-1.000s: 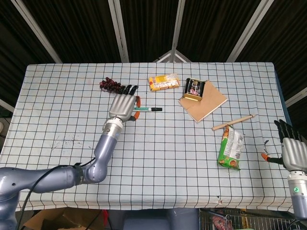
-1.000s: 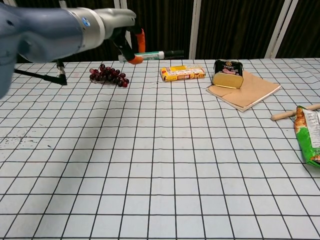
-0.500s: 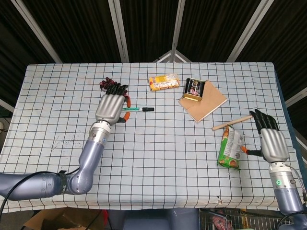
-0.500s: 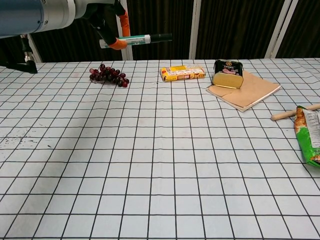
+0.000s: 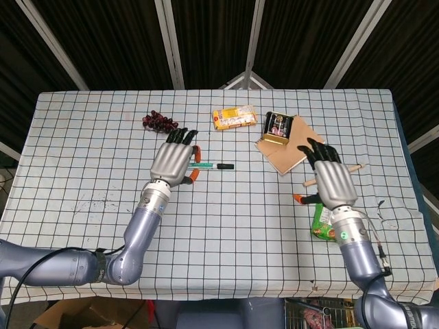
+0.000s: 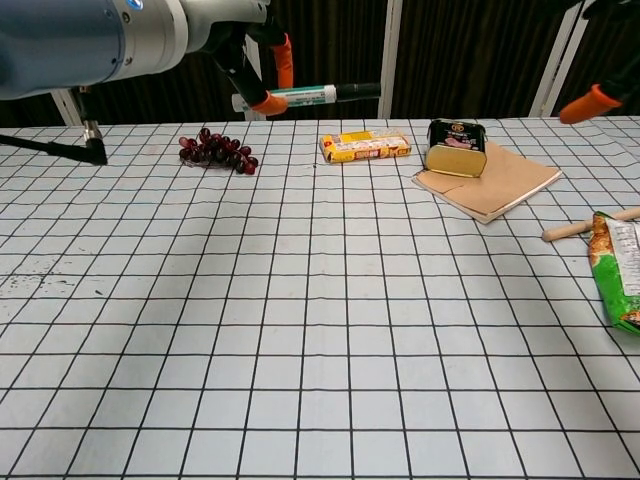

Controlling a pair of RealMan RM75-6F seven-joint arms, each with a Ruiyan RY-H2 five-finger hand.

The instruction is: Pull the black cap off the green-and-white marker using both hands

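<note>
We see the left hand (image 5: 174, 163) raised above the checked table (image 5: 82, 137), gripping the green-and-white marker (image 5: 208, 166) by its body. The marker lies level, pointing toward the robot's right, and its black cap (image 5: 226, 166) sticks out free of the fingers. In the chest view the same marker (image 6: 298, 97) hangs well above the cloth, cap (image 6: 358, 91) outermost, pinched between orange fingertips (image 6: 284, 56).

The right hand (image 5: 330, 179) hovers over the table's right part, well apart from the marker. Its fingers are spread and we note nothing in it. In the chest view only an orange fingertip (image 6: 587, 103) of it shows at the upper right edge, so we take the open pose mostly from the head view; the palm side is hidden from us.

On the cloth: grapes (image 5: 157, 121) near the far left, a yellow snack packet (image 5: 234, 118), a dark tin (image 5: 278, 127) resting on a brown notebook (image 5: 295, 147), a wooden stick (image 6: 590, 224), and a green bag (image 5: 321, 224) partly under the right forearm.
</note>
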